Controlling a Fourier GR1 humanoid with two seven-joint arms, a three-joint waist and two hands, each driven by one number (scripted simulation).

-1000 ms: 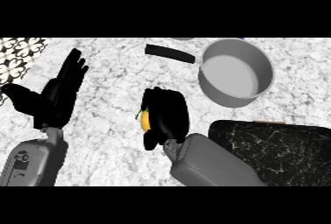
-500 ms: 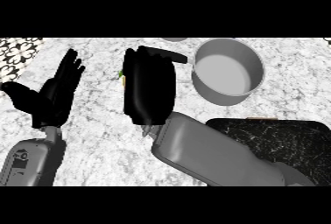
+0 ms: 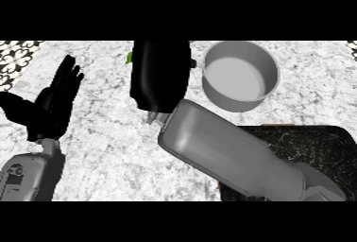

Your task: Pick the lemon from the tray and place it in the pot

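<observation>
The right robot hand (image 3: 160,75) has climbed further up the view since half a second ago, and its grey forearm (image 3: 230,156) now looms larger, slanting in from about 4 o'clock. The hand sits at roughly 12 o'clock, its back turned toward us, just left of the pot (image 3: 241,75). Whether its fingers are curled or spread I cannot tell — only the dark back of the hand shows. A small green sliver (image 3: 130,57) peeks out at the hand's upper left edge; the lemon itself is hidden, so its place cannot be made out beyond that.

The pot stands on the marbled tabletop (image 3: 105,142) at about 1 o'clock, grey inside, its dark handle running toward the right robot hand. The black tray (image 3: 314,142) lies at about 4 o'clock, partly covered by the forearm.

The left robot hand (image 3: 52,104) rests at 9 o'clock — fingers straight and pointing up, thumb out to the side.
</observation>
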